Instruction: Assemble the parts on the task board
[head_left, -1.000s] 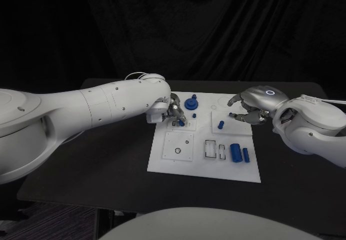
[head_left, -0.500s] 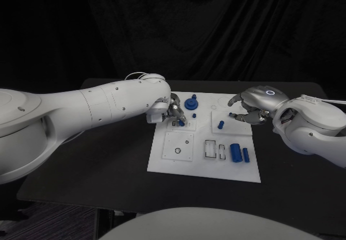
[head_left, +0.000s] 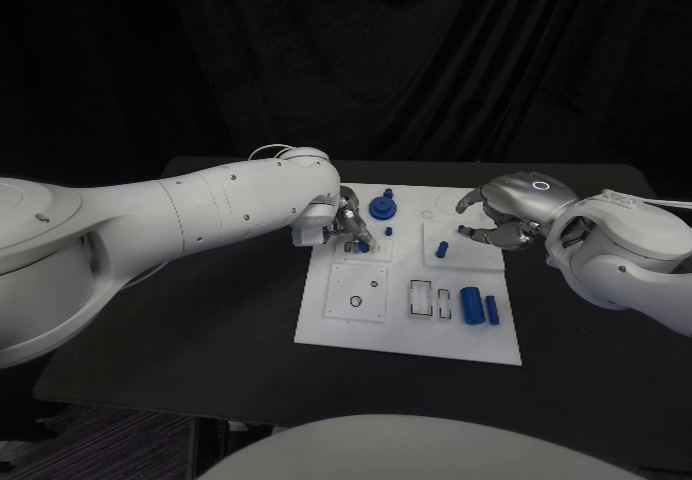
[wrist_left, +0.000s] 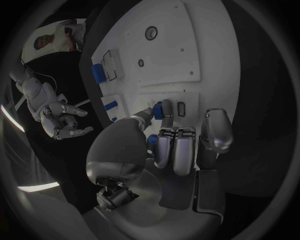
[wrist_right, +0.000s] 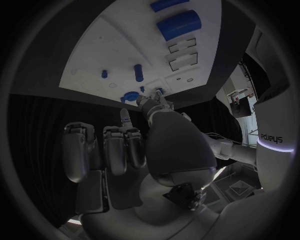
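The white task board (head_left: 378, 325) lies in the middle of the black table. My left hand (head_left: 343, 222) is over the board's far left corner and pinches a small blue part (wrist_left: 159, 110) between thumb and fingertip, low on the board (wrist_left: 187, 50). My right hand (head_left: 499, 220) hovers over the board's far right edge with its fingers apart and loosely bent, holding nothing. The left wrist view also catches that right hand (wrist_left: 62, 120). A blue knob (head_left: 382, 208) stands at the far edge, and a blue peg (head_left: 443, 249) stands near my right hand. Two blue cylinders (head_left: 472, 305) lie at the near right.
The board carries square plates with holes (head_left: 356, 292) and rectangular slots (head_left: 420, 298). A tiny blue peg (head_left: 388, 231) stands beside my left hand. Bare black table (head_left: 188, 330) runs round the board, with a dark curtain behind.
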